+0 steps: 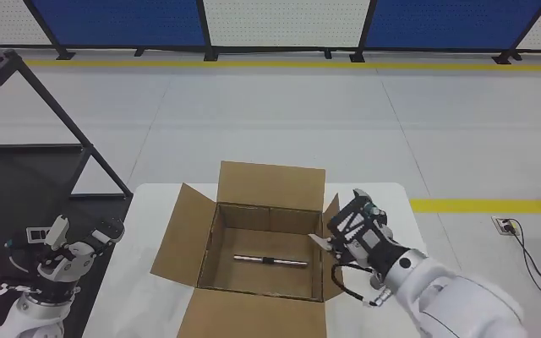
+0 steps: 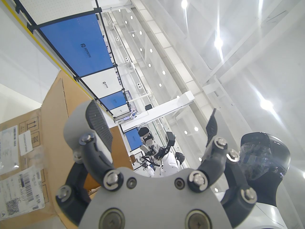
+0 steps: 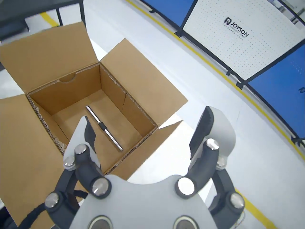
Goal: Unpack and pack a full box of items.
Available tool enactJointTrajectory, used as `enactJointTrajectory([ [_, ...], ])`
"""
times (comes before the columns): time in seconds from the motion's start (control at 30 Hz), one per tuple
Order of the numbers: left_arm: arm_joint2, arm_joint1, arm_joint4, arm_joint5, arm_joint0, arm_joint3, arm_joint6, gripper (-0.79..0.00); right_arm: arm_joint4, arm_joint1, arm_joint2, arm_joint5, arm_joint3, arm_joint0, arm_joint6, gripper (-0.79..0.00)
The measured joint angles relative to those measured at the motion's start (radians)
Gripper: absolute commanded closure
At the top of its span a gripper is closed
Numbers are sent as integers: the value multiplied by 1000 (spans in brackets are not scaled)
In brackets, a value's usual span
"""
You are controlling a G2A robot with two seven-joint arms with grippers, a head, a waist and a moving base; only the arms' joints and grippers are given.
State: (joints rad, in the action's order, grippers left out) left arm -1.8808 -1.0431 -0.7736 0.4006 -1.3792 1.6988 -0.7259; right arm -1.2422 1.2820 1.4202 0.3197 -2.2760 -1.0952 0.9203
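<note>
An open cardboard box [image 1: 190, 226] [image 3: 35, 67] stands on the white table [image 1: 144, 287], all flaps spread. On its floor lies a slim metal rod with a dark middle band [image 1: 270, 260] [image 3: 104, 127]. My right gripper [image 1: 345, 230] [image 3: 145, 129] hovers open at the box's right flap, a little above the rim, with nothing between its fingers. My left gripper [image 1: 84, 238] [image 2: 152, 125] is open and empty off the table's left edge, pointing upward, with the box's outer wall [image 2: 21, 148] beside it.
A dark metal rack [image 1: 42, 169] stands to the left of the table. Blue and white partition panels [image 1: 279, 21] line the far side behind a yellow floor line. White table surface lies bare on both sides of the box.
</note>
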Motion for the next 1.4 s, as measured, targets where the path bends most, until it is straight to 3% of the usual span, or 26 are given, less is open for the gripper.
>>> enactJointTrajectory([
  [0.13, 0, 0, 0, 0, 0, 0, 0, -785, 21, -5, 169, -126, -54, -179, -53, -785],
  [0.23, 0, 0, 0, 0, 0, 0, 0, -785, 59, -5, 219, -154, -66, -248, -71, -785],
  [0.8, 0, 0, 0, 0, 0, 0, 0, -785, 82, -6, 179, -136, -11, -215, -97, -785],
  [1.17, 0, 0, 0, 0, 0, 0, 0, -785, 107, -29, 389, -105, 167, -256, -71, -785],
  [1.4, 0, 0, 0, 0, 0, 0, 0, -785, 68, -42, 410, -90, 331, -224, -37, -785],
])
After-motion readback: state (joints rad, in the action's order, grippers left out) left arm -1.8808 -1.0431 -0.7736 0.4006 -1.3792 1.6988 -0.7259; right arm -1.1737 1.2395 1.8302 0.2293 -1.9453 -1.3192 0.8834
